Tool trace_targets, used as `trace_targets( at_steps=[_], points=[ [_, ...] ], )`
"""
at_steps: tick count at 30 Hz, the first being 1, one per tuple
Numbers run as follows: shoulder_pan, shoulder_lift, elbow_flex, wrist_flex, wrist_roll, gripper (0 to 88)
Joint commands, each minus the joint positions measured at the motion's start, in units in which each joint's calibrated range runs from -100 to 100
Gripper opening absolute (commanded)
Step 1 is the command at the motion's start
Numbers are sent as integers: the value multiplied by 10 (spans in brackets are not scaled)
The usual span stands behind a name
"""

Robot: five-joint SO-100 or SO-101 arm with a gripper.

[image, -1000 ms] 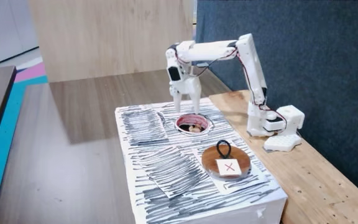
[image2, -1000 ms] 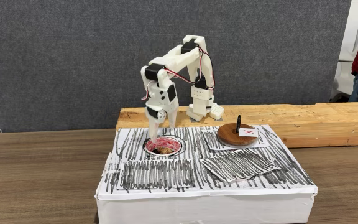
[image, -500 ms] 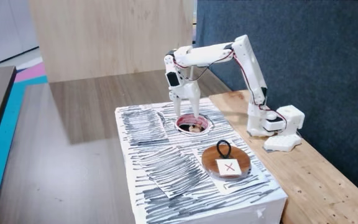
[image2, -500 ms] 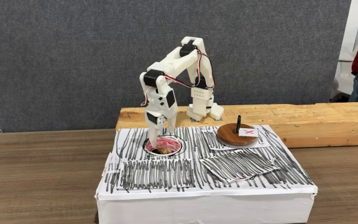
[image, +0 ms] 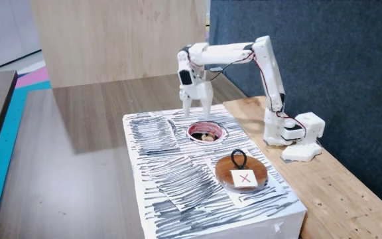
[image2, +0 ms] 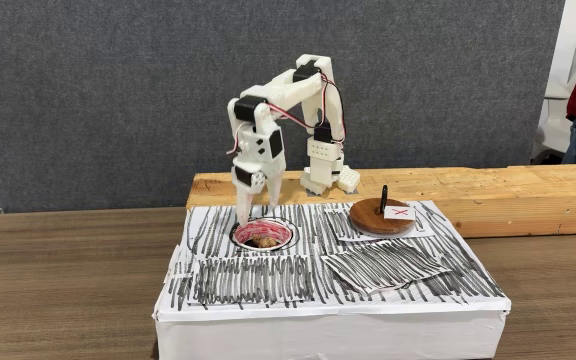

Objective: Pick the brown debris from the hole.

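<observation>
Gripper (image2: 245,218) hangs above the far-left edge of the hole (image2: 264,235), tips pointed down and clear of the rim; in the other fixed view the gripper (image: 195,114) sits just behind the hole (image: 206,132). Fingers are part open, with a clear gap between the tips; nothing visible between them. Brown debris (image2: 265,241) lies inside the hole, also visible as a tan lump (image: 207,137) against the dark interior. Wooden disc (image: 241,174) with the red X label rests well apart on the striped box top (image2: 368,270). Risk: tips are offset from the lump, so a straight descent could strike the pinkish rim or push the debris deeper; narrow opening leaves little room to spread.
</observation>
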Motion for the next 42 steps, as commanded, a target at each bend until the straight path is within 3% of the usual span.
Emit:
trace_targets(
  at_steps=[1, 9, 21, 42],
  points=[
    [-12, -39, -2, -4, 1, 292],
    [-12, -46, 20, -33, 1, 292],
    [-12, -222, 249, -158, 2, 292],
    [-11, -223, 366, -240, 1, 291]
  ],
)
